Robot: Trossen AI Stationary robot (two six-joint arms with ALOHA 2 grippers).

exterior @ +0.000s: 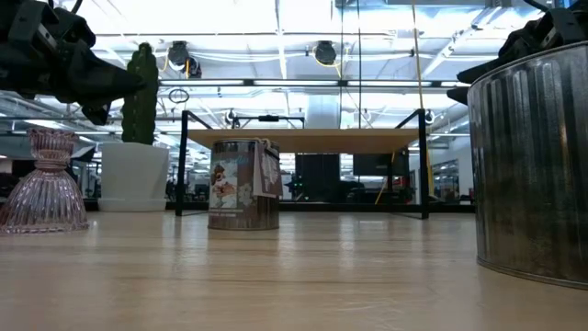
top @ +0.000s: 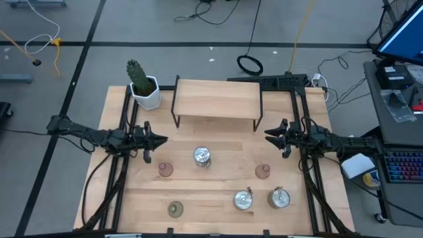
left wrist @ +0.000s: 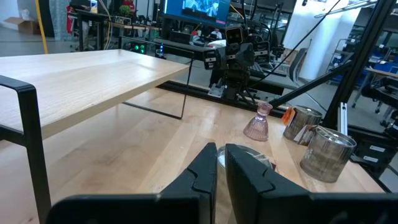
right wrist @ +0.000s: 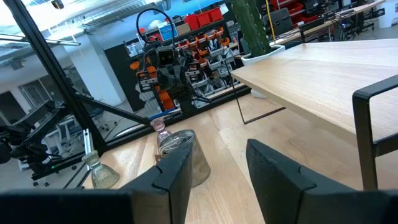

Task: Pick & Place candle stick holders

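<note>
Dark fingers of my left gripper (top: 160, 139) are pressing together with nothing between them, hanging at centre-left of the high view, just left of the wooden riser shelf (top: 217, 99). My right gripper (top: 269, 135) is sitting at centre-right of the same view, its fingers parted by a moderate gap and gripping nothing; both tips are pointing inward toward each other across the wooden table (top: 211, 182).

Working outward from the grippers, I am seeing a pinkish glass holder (top: 165, 170) just below the left gripper and a second pinkish glass holder (top: 263, 172) just below the right one. Between them, at frame centre, a silver metal holder (top: 202, 157) is standing. Toward the lower right, two more silver metal holders (top: 244, 200) are sitting just beside each other, and at lower centre-left the olive-green glass holder (top: 174, 209) is standing alone, well apart from the rest.

At upper left of the high view, the white pot with a cactus (top: 143, 86) is occupying the table corner beside the shelf.
</note>
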